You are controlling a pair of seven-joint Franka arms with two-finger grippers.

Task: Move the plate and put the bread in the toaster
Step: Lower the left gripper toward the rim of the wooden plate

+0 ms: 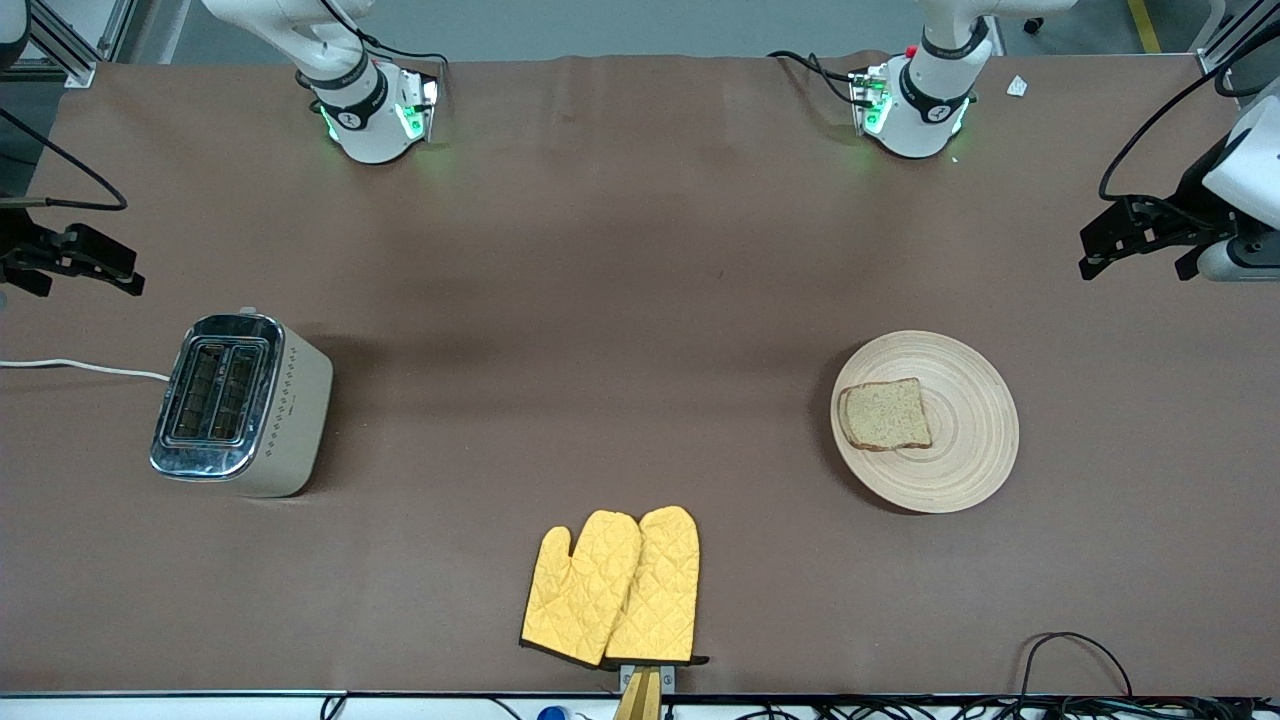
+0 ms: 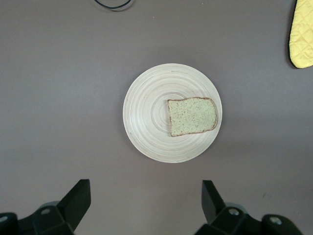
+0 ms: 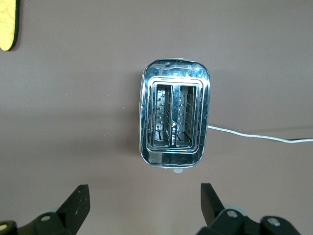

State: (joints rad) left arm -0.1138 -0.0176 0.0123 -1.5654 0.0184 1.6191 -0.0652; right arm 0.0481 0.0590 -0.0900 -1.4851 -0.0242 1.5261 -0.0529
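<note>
Brown-covered table (image 1: pixel 620 300) with both arms raised and waiting. The plate (image 1: pixel 960 455), a round light-wood disc with ring grooves, lies toward the left arm's end of the table; the bread (image 1: pixel 886 414), a single speckled slice with a darker crust, rests flat on it, off-centre toward the toaster's end of the table. The toaster (image 1: pixel 240 405) stands upright toward the right arm's end, well apart from the plate, its two slots open at the top and its white cord (image 1: pixel 80 367) running off the table's edge. A pair of yellow quilted oven mitts (image 1: pixel 615 590) lies overlapped at the table edge nearest the front camera, between toaster and plate. The left gripper (image 2: pixel 145 201) hangs in the air at the left arm's end of the table, fingers spread wide and holding nothing. The right gripper (image 3: pixel 145 203) hangs at the right arm's end of the table near the toaster, fingers likewise spread wide and holding nothing.
</note>
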